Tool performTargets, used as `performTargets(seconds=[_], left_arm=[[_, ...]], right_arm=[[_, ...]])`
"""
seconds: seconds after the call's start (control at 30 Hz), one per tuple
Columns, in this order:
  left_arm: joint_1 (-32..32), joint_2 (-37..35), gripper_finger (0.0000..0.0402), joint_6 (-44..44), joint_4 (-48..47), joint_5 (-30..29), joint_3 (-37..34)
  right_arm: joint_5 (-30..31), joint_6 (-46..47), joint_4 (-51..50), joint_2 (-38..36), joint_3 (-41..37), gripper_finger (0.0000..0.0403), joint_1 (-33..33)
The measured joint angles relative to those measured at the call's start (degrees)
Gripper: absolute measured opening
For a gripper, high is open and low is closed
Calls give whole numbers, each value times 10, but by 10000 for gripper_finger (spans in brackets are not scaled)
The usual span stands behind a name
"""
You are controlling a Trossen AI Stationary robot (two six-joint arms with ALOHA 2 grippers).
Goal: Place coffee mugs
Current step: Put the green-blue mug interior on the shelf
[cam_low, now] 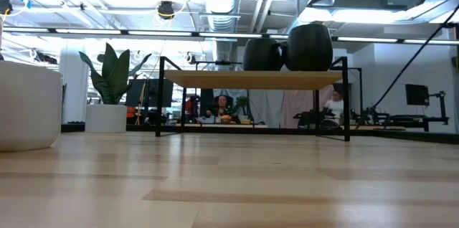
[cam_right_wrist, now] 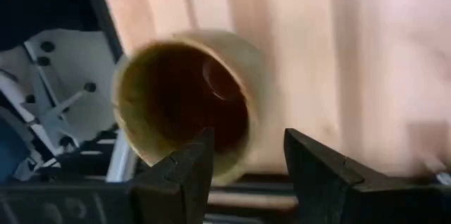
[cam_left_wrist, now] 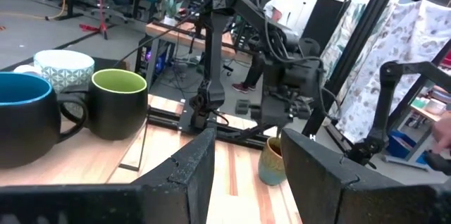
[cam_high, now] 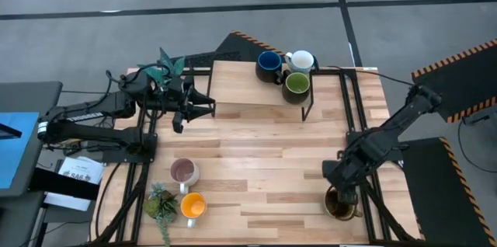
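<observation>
right gripper [cam_right_wrist: 243, 160] open over brown mug [cam_right_wrist: 184, 104] | high view hides interior

Bare table centre [cam_high: 264, 154]; raised shelf [cam_high: 241, 88] behind, pink mug [cam_high: 184, 172] and orange mug [cam_high: 192, 206] left.

My desk [cam_high: 256, 161] is made of light wood boards. A small wood shelf [cam_high: 233, 84] on thin black legs stands at its far edge. Three mugs sit close together on the shelf: blue mug [cam_high: 269, 64], white mug [cam_high: 301, 62] and green mug [cam_high: 297, 85]. On the desk near me are the pink mug [cam_high: 183, 172], the orange mug [cam_high: 192, 206] and a little plant [cam_high: 160, 203]. The brown mug [cam_high: 338, 203] sits at the near right corner.
</observation>
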Motion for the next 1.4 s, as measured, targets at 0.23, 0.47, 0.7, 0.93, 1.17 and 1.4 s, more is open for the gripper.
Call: performTargets(seconds=[0.23, 0.47, 0.7, 0.93, 1.17, 1.4], left_arm=[[0, 0, 147, -1, 0, 0, 0], [0, 0, 147, -1, -5, 0, 0], [0, 0, 147, -1, -44, -2, 0], [0, 0, 147, -25, -45, -15, 0], [0, 0, 147, -26, -45, -15, 0], [0, 0, 147, -25, -44, -15, 0]], right_arm=[[9, -24, 27, 64, 0, 198, 10], [13, -32, 29, 118, 0, 198, 9], [18, -72, 33, 135, 0, 152, 1], [56, -128, 41, 106, 13, 58, -75], [86, -192, 55, 96, 74, 58, -196], [103, -207, 53, 157, 170, 58, -291]])
